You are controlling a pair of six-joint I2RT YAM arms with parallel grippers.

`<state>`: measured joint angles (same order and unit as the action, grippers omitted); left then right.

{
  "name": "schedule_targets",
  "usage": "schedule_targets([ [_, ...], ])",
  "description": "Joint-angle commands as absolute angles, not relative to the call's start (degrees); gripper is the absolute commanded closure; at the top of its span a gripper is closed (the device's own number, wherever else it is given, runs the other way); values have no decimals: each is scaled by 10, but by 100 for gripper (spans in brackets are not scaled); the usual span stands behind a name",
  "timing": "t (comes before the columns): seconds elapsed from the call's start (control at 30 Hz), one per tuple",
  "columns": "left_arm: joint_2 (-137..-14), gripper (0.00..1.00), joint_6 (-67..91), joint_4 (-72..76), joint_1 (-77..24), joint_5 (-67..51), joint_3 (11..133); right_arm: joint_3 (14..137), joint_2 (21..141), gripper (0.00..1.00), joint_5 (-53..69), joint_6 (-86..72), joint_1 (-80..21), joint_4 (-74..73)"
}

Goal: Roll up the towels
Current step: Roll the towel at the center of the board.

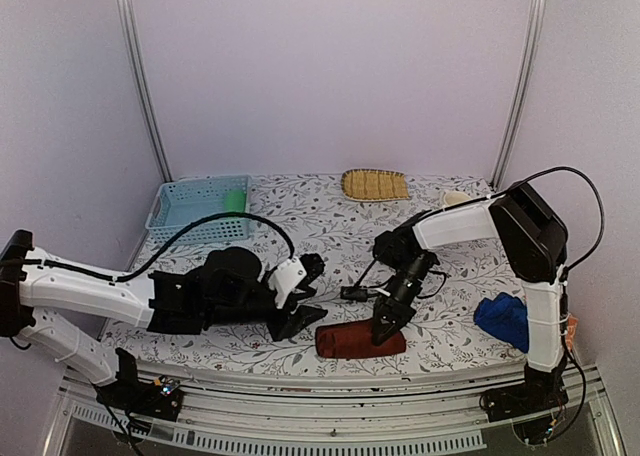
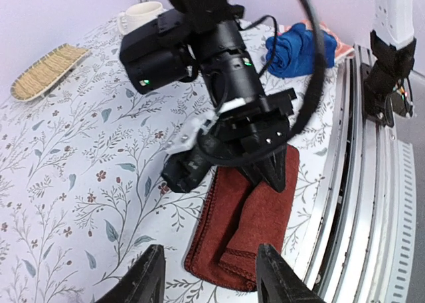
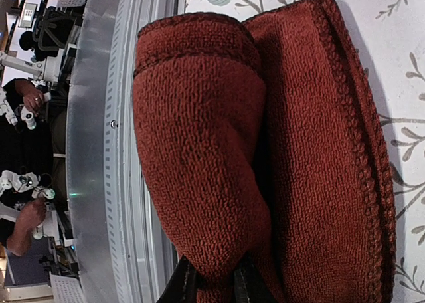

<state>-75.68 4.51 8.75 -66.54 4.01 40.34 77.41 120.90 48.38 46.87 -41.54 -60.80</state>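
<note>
The dark reddish-brown towel [image 1: 358, 340] lies folded and partly rolled near the table's front edge; it also shows in the left wrist view [image 2: 247, 223] and fills the right wrist view [image 3: 265, 150]. My right gripper [image 1: 384, 328] is shut on a fold at the towel's right end; its fingertips [image 3: 182, 286] pinch the cloth. My left gripper [image 1: 300, 321] is open and empty just left of the towel, its fingers [image 2: 147, 276] apart above the near end. A blue towel [image 1: 505, 319] lies at the right edge. A green towel [image 1: 235, 198] sits in the basket. An orange bit [image 1: 571, 328] shows at the far right.
A pale blue perforated basket [image 1: 185, 214] stands at the back left. A yellow straw tray [image 1: 374, 184] and a cream cup [image 1: 455, 198] sit at the back. The metal rail [image 1: 330, 396] runs along the table's front edge, close to the towel.
</note>
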Motion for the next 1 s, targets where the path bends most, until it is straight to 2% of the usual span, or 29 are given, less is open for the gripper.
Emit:
schedule_targets([
  [0.0,-794,51,-38,68,-719,118,420,789,1265,87,435,444,-422,-633],
  [0.37,-994,46,-138,-75,-775,154,591,819,1291,88,427,416,-419,-642],
  [0.57,-1056,46,-170,-94,-784,132,647,819,1289,88,431,415,-418,-643],
  [0.97,-1143,54,-171,-148,-784,161,705,819,1274,86,436,414,-414,-643],
])
